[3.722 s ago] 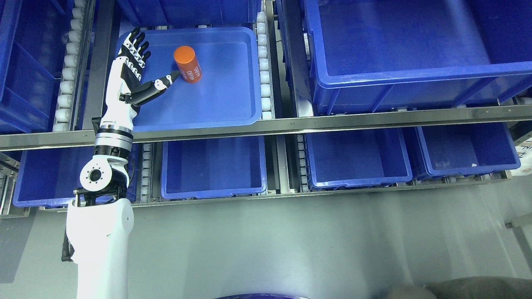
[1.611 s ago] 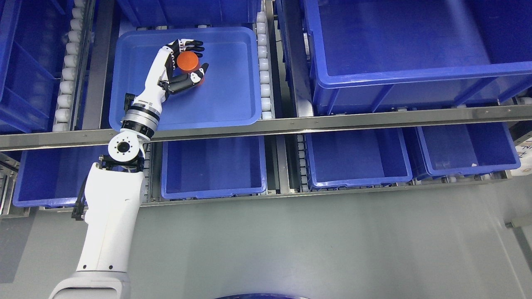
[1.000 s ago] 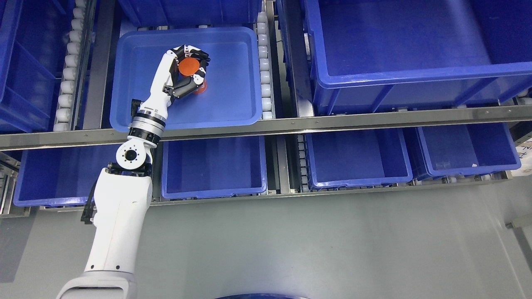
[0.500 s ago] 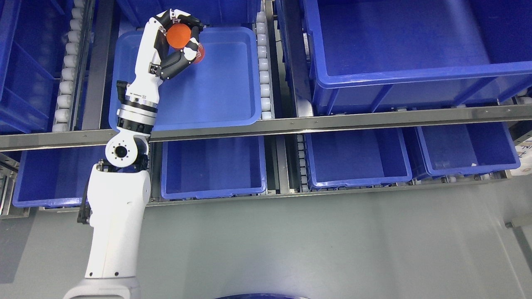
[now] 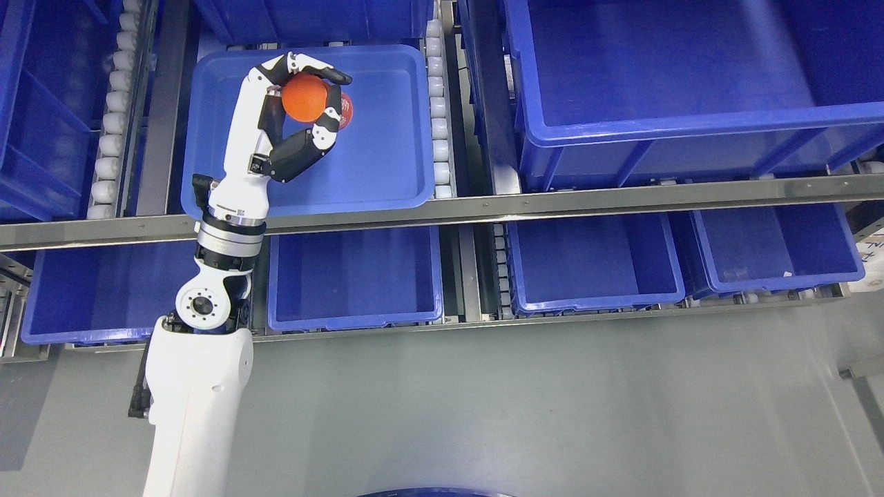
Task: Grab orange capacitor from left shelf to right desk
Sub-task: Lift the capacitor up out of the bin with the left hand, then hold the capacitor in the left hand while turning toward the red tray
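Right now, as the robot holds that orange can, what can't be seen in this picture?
- Orange capacitor: its side and print, mostly covered by the left hand in the head view.
- Right arm: out of the head view.
- Right desk: not in the picture.
- Dark blue shape: cut off by the bottom edge.

warehouse: roller shelves (image 5: 442, 207), blue bins (image 5: 594, 266)

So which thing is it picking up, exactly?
Look at the shallow blue tray on the upper shelf, left of the big deep bins. Above it the left hand grips the orange capacitor, the only orange thing here.
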